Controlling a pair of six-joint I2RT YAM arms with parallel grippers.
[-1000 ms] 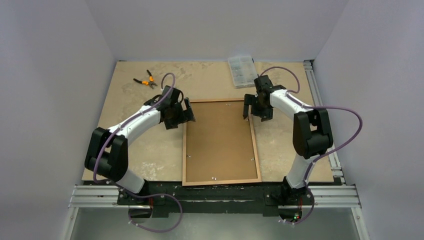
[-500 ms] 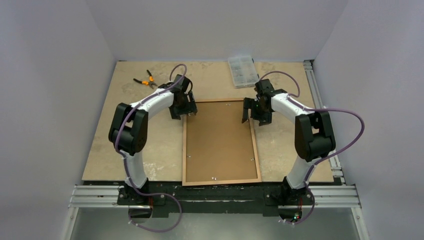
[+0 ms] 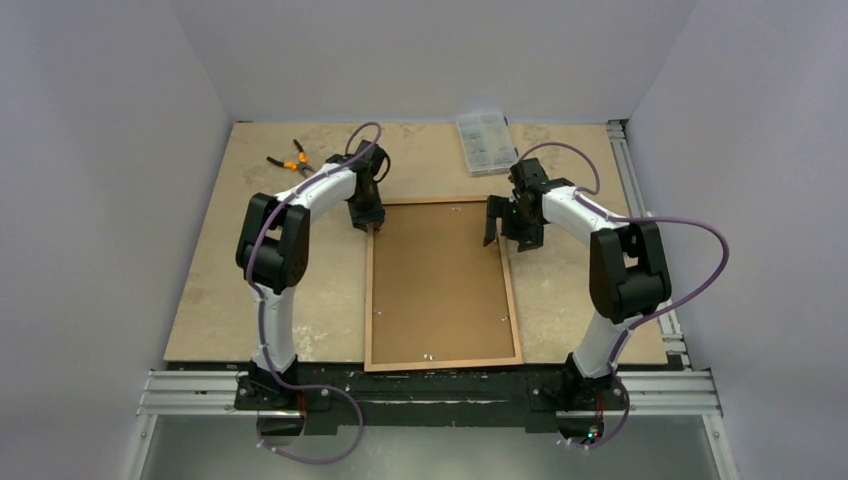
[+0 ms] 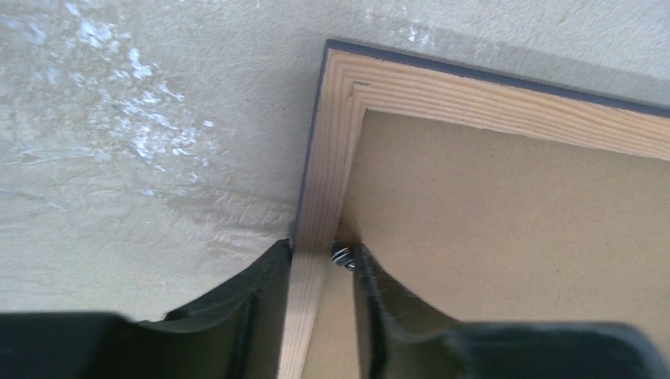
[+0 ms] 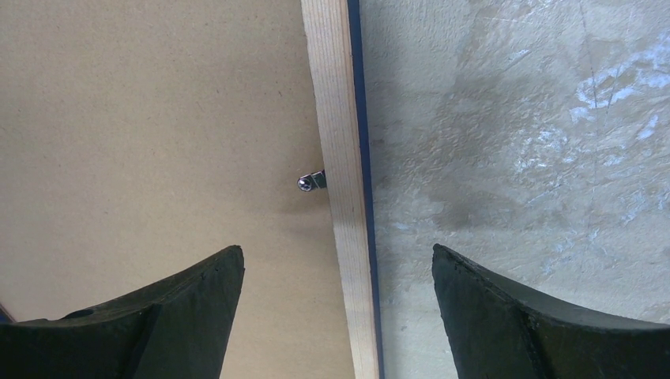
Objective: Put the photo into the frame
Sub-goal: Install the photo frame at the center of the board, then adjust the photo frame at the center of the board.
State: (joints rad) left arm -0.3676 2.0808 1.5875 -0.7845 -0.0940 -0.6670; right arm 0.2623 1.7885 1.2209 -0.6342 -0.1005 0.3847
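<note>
Pale wood with fine lines on the frame (image 4: 332,118), dark blue paint on its outer edge. Inside the frame, matt brown board (image 4: 506,205), smooth like card. On its inner edge, tiny shiny metal clip (image 5: 310,181). Outside the frame, pale blotchy surface (image 4: 142,158), faintly shiny.

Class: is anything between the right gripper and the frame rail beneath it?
Nothing visible. The right gripper hangs open astride the frame rail; a small metal clip sits at the rail's inner edge, further along.
</note>
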